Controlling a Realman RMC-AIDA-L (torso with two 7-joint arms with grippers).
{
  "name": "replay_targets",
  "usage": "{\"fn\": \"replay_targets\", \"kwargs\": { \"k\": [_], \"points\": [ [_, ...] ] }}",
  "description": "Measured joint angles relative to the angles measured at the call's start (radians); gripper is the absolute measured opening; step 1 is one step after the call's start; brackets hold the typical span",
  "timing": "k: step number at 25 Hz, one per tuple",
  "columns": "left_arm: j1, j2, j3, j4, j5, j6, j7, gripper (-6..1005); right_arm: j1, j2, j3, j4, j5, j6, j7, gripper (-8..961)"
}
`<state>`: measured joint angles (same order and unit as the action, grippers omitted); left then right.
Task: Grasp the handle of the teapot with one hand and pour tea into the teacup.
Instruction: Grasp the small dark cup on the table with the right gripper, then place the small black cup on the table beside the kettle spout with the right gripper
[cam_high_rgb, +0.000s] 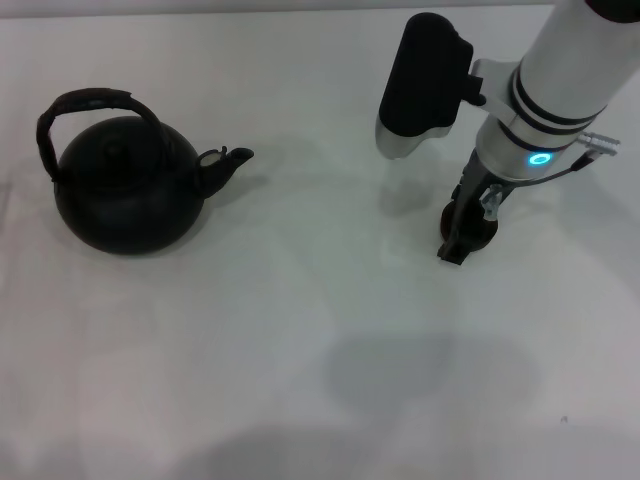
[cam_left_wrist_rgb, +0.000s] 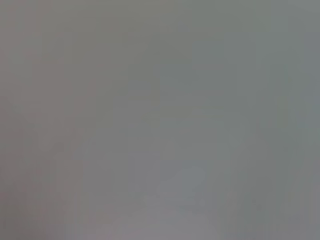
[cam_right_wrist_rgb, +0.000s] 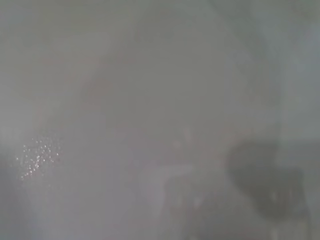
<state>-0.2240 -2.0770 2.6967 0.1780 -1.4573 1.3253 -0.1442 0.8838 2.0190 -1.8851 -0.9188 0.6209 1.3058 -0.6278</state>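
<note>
Right hand (cam_high_rgb: 462, 235) reaches down onto the white tabletop (cam_high_rgb: 300, 330) at the teacup (cam_high_rgb: 480, 228); finger state cannot be told. Teapot (cam_high_rgb: 125, 185), handle (cam_high_rgb: 85, 105) upright, stands well apart to the left.

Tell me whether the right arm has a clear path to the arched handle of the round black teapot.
Probably yes. The right gripper is down at the small black teacup, and only bare white table lies between it and the teapot. The handle stands uncovered, though far across toward the robot's left.
</note>
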Motion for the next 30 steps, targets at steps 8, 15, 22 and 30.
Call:
{"fn": "replay_targets", "kwargs": {
  "k": [8, 15, 22, 30],
  "points": [
    [0.0, 0.0, 0.0, -0.002, 0.0, 0.0, 0.0, 876, -0.033, 0.0, 0.053, -0.019, -0.031, 0.029, 0.001, 754],
    [0.0, 0.0, 0.0, -0.002, 0.0, 0.002, 0.0, 876, -0.038, 0.002, 0.058, -0.026, -0.035, 0.035, -0.006, 739],
    [0.001, 0.0, 0.0, -0.002, 0.0, 0.004, 0.0, 875, -0.008, 0.006, 0.07, -0.088, -0.028, 0.043, -0.001, 723],
    [-0.013, -0.002, 0.0, 0.002, 0.0, -0.002, 0.0, 876, 0.178, 0.009, -0.08, 0.0, 0.137, -0.043, 0.0, 727]
  ]
}}
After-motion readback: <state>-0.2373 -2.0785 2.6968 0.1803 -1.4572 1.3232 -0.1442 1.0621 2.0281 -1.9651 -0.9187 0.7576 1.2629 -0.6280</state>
